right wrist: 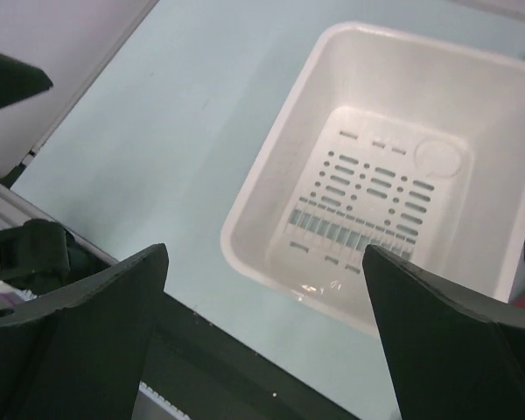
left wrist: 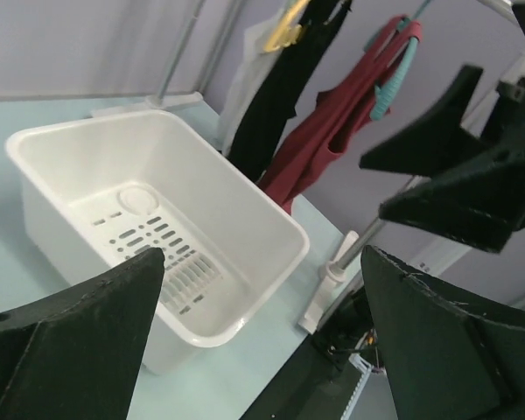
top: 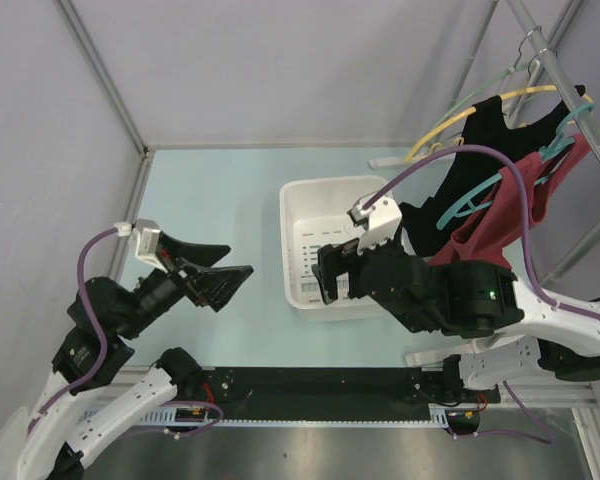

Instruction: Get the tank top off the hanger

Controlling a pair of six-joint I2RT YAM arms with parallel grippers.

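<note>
Tank top, dark red, on a teal hanger at the far right of the table, hooked over a slanted metal rail. Hangs just beside a black garment on a yellow hanger, the two fabrics overlapping in the top view. Lower hem of the tank top hidden there behind the right arm; touched by neither gripper.

White basket on the table just left of the clothes, slotted floor in plain sight.

Right gripper above the near part of the basket, well apart from the tank top, fingers spread wide and closed on nothing. From its wrist camera: basket directly below, near rim framed between the two black fingers.

Left gripper well to the left, over bare table, fingers likewise spread wide, aimed toward the basket. From its wrist camera: basket in the middle, tank top and black garment hanging beyond it, the right arm's dark fingers at the right edge.
</note>
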